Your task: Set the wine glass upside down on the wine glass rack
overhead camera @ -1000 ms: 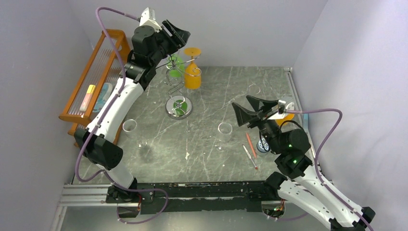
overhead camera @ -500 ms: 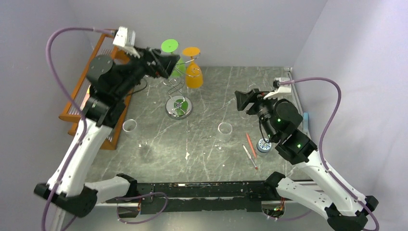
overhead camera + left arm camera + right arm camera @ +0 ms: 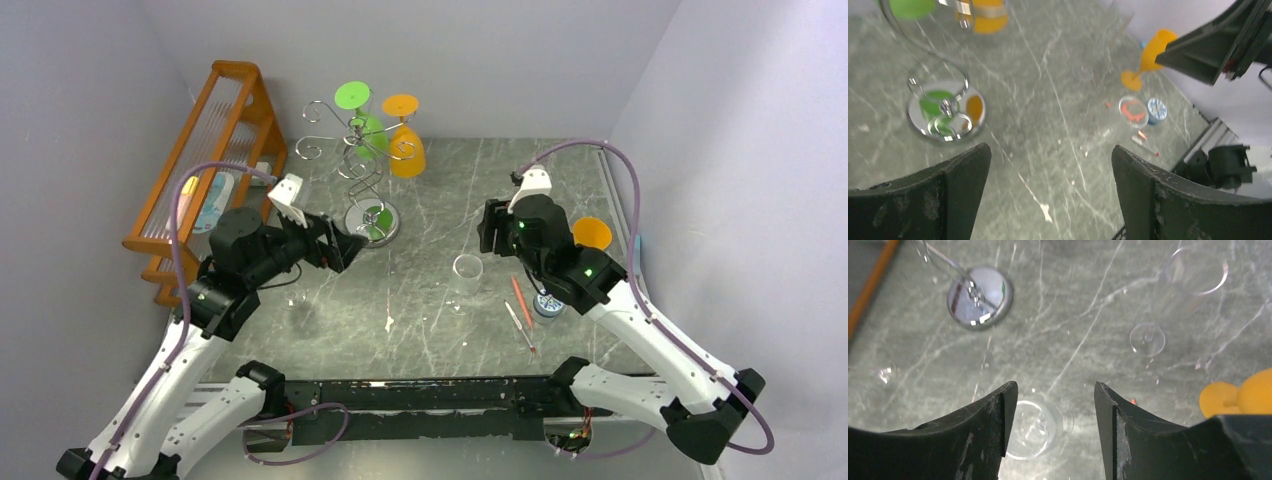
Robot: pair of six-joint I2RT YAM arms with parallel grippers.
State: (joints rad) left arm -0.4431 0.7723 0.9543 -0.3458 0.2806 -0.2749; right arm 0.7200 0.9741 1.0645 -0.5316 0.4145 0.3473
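A lab booth: plain walls [image 3: 500, 50] enclosing a marble-look table [image 3: 440, 300].

The left arm rises from the lower left of the frame, and its left gripper [image 3: 343, 248] sits left of centre with fingers [image 3: 955, 190] spread wide, holding nothing. The right arm arches up from the lower right. Its right gripper [image 3: 490, 228] sits right of centre, fingers parted and empty.

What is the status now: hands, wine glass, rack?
Left hand open, empty. Right hand open over clear glass, not gripping. Green glass and orange glass hang upside down on wine glass rack. Nothing between right hand and glass.
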